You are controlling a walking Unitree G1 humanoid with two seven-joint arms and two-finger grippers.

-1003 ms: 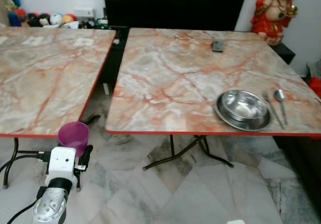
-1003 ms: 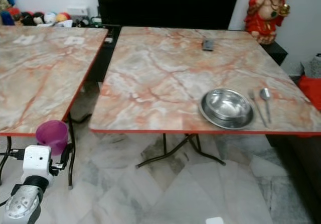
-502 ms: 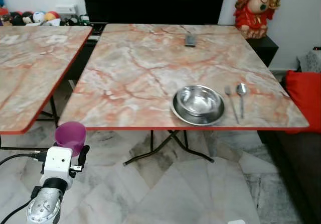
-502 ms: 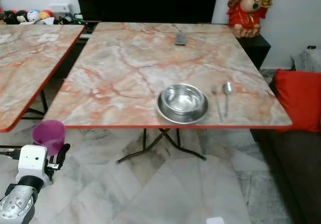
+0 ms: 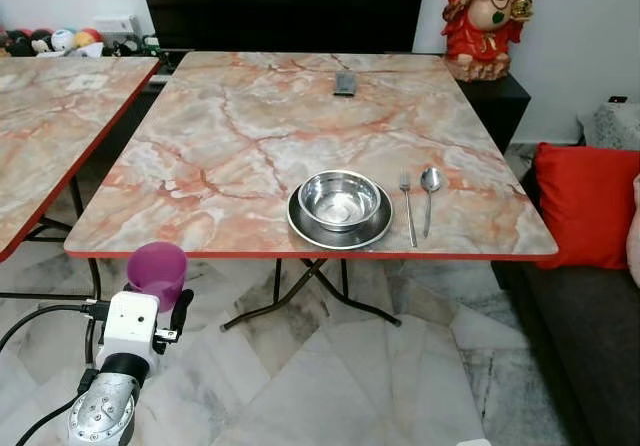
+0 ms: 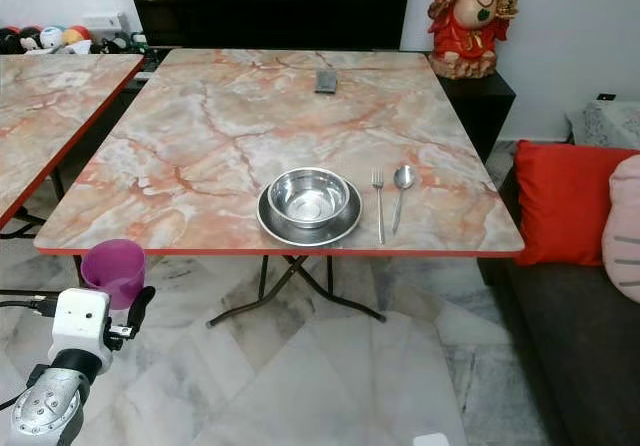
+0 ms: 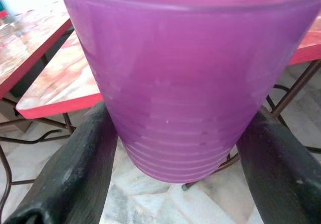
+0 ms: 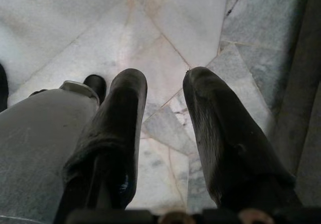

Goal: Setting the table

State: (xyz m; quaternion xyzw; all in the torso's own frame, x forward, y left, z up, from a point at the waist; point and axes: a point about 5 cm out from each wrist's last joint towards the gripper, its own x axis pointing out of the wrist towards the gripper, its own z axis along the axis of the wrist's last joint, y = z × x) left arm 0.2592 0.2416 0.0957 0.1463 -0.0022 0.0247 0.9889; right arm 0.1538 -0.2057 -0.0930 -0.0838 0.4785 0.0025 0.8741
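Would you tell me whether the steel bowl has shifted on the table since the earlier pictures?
No. The steel bowl sits left of the fork near the table edge, as before; the camera moved.

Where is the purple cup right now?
The purple cup sits in the left pincer, low on the robot's left, just short of the table edge.

You can see only the front of the rim of the purple cup [image 7: 188,83] in the left wrist view; the picture edge cuts the rest off, and the cup hides most of the counter [image 7: 55,83] beyond the left tool [image 7: 175,148]. Far ahead of this tool, the small dark object [image 5: 345,83] on the counter is too small to identify.
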